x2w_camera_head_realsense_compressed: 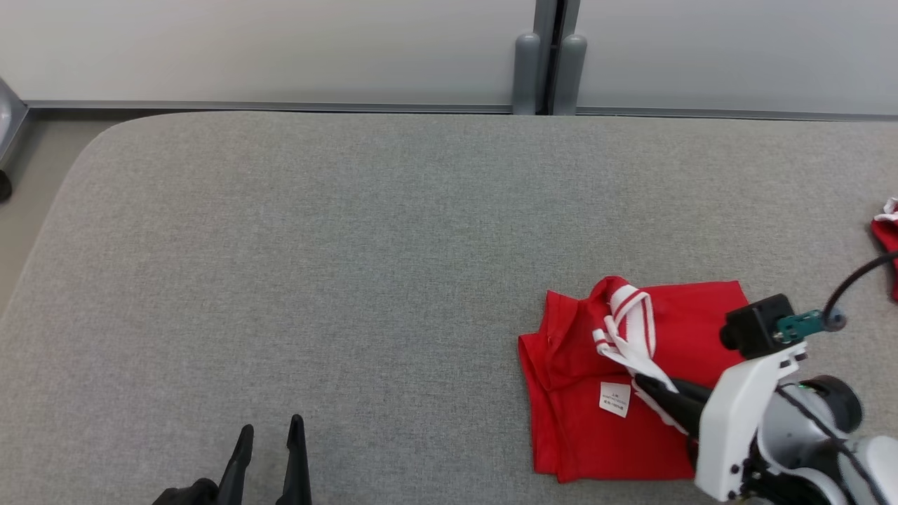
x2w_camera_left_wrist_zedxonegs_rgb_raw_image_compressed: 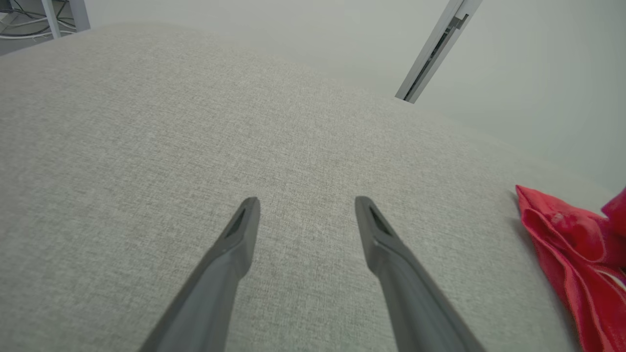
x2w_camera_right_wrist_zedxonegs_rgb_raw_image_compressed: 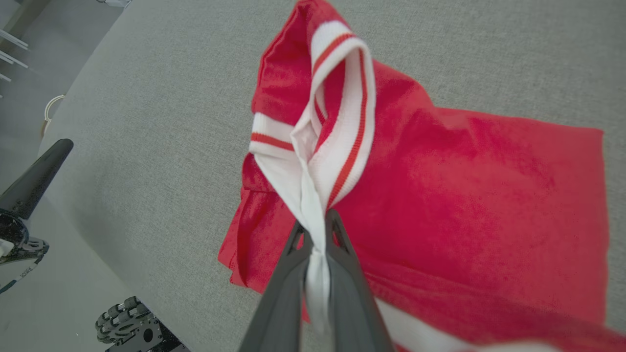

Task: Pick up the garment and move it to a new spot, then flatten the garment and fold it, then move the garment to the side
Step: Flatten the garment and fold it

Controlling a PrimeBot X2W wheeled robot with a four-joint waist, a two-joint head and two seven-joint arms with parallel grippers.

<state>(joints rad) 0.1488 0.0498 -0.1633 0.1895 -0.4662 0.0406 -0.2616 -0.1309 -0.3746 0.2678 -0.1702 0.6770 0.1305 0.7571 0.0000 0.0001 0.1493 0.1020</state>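
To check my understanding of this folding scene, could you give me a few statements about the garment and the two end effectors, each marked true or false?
1. The right end effector is shut on the white striped trim of the red garment. True.
2. The left end effector is shut on cloth. False: it is open above the bare grey surface and holds nothing.
3. The garment lies toward the robot's left. False: in the head view it lies toward the robot's right.
4. A white label shows on the garment. True.
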